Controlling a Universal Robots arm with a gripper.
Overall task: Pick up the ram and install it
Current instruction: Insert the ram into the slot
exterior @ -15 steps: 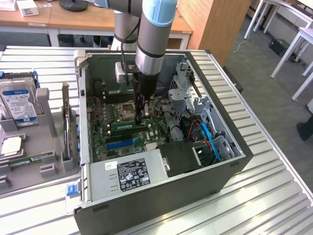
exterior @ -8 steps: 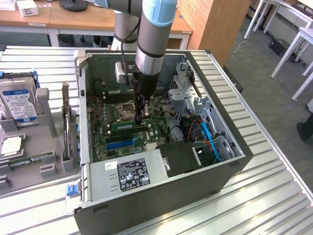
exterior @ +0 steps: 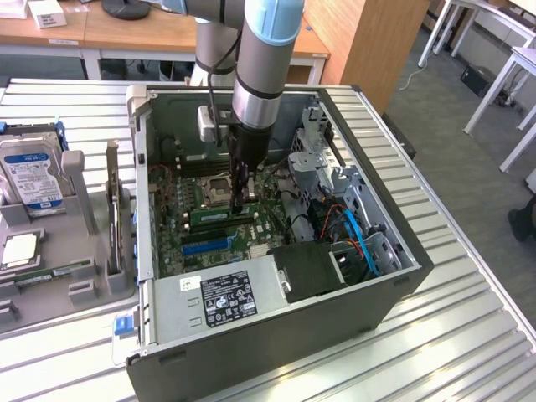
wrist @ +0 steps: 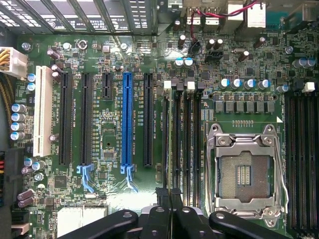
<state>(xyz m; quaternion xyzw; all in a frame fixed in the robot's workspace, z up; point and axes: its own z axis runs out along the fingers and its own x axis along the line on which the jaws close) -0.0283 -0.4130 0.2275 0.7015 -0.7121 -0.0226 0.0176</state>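
Inside the open computer case, a long green ram stands on edge in the memory slots beside the empty CPU socket. My gripper hangs straight down over the motherboard at the end of that stick on the exterior view's right. In the wrist view the two dark fingers of the gripper are slightly apart just above the slots, with the stick's edge visible between them. Whether they touch the stick I cannot tell.
A grey tray on the exterior view's left holds a silver hard drive, a square CPU chip and another thin green stick. A drive cage, cables and the power supply crowd the case.
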